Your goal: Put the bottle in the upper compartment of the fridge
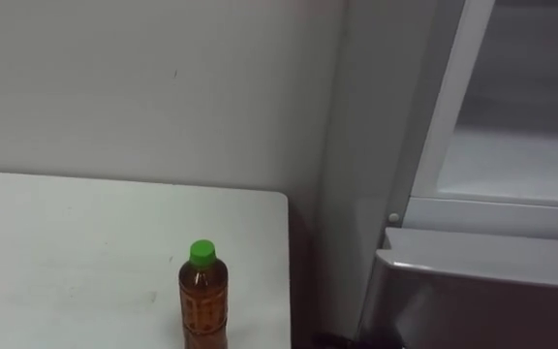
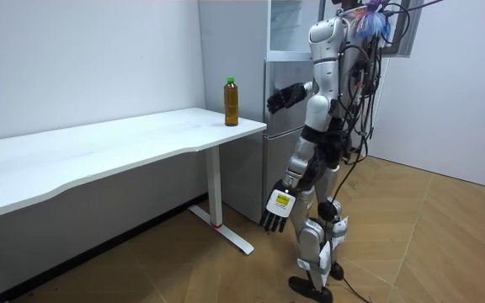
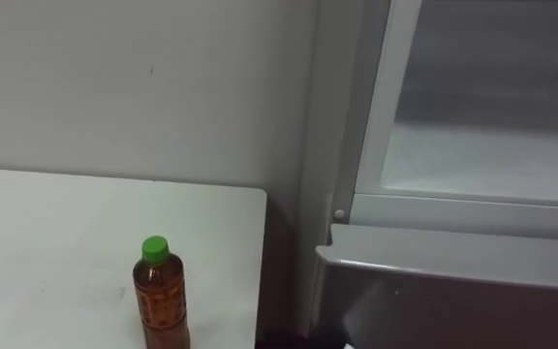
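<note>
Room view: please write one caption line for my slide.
Robot beside the fridge, right hand raised toward the bottle on the table, left hand hanging.

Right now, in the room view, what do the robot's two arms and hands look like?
Both arms have silver-grey shells with dark joints. The left hand is black, with a small white tag bearing a yellow mark on its back. The right hand is black too. Dark cables hang behind the shoulders.

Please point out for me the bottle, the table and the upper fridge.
bottle (image 1: 203, 302): left eye view, on its amber body.
table (image 1: 66, 252): left eye view, on its bare white top.
upper fridge (image 1: 502, 218): left eye view, on its white lower frame.
</note>
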`<state>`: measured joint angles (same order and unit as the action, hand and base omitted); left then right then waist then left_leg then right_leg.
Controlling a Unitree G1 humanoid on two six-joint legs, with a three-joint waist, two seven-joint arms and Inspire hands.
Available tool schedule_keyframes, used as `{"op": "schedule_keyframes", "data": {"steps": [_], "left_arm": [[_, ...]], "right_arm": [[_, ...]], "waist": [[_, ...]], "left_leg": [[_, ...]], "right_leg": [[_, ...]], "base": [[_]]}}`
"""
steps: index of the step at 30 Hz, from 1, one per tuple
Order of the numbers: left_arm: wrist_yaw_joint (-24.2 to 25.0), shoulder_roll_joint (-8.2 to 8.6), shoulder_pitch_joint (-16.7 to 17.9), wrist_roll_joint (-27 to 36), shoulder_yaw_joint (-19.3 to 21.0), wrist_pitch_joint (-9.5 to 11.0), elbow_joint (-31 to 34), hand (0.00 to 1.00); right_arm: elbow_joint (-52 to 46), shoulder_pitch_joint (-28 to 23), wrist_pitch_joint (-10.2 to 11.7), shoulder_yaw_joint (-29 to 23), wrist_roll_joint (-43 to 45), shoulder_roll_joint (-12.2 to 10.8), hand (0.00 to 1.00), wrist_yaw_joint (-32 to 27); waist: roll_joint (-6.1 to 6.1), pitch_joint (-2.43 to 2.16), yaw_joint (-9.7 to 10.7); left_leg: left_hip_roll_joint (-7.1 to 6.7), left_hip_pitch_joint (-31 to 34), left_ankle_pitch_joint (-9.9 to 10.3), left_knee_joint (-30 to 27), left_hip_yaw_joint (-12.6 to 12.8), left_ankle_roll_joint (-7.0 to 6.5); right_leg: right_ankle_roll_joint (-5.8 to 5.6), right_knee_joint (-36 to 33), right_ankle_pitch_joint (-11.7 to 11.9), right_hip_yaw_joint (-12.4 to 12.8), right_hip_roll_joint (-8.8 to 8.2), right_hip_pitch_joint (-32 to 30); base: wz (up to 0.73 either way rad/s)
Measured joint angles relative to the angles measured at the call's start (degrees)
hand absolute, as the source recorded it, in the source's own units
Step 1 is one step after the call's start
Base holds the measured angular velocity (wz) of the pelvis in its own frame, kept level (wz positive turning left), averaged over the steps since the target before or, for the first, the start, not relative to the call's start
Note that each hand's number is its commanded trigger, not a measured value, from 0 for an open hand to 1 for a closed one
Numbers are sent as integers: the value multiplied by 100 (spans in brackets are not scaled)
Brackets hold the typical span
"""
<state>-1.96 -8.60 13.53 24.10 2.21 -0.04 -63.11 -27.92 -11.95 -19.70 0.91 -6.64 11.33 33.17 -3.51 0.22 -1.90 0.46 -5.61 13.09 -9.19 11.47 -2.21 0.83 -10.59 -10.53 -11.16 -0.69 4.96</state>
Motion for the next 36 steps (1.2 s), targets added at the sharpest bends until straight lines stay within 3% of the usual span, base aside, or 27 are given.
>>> {"op": "schedule_keyframes", "data": {"steps": [2,5,15,20,24,28,36], "left_arm": [[26,-14,-10,3,-5,-3,-18,0],[33,-22,-22,6,-18,-3,-72,0],[19,-5,-31,0,-27,-7,-105,0],[17,33,-88,-4,-37,-9,-106,0],[-3,92,-94,-4,-59,-9,-90,0],[-10,107,-120,-13,-144,-11,-88,0],[-137,103,-141,-133,-144,-9,-78,0]], "right_arm": [[-54,204,240,11,-364,-61,0,19],[-68,354,388,26,-578,-113,0,3],[5,501,617,247,-700,-259,0,-72],[272,556,787,318,-724,-271,0,-281],[551,658,829,417,-706,-280,0,-491],[558,659,832,495,-717,-280,0,-635],[568,746,834,546,-828,-307,0,-974]], "waist": [[-6,-4,4],[-6,-6,2],[75,-4,-38],[134,8,-181],[218,55,-193],[292,24,-237],[245,-7,-335]], "left_leg": [[1,2,0,0,-10,-1],[-2,16,-3,-6,-60,-7],[-1,-1,-5,-28,-60,-7],[-13,-14,-5,-21,-62,-7],[-20,2,-5,8,-76,-7],[-23,12,-6,46,-122,-8],[-30,15,-15,9,-237,-14]], "right_leg": [[-4,-1,10,-2,-6,2],[-14,-2,21,-10,-15,6],[-15,20,21,-4,-17,38],[-15,97,21,-5,-21,71],[-15,96,22,-43,-15,68],[-15,96,22,-124,-19,58],[-16,96,22,-182,-38,86]], "base": [[2],[7],[1],[-3],[1],[5],[7]]}}
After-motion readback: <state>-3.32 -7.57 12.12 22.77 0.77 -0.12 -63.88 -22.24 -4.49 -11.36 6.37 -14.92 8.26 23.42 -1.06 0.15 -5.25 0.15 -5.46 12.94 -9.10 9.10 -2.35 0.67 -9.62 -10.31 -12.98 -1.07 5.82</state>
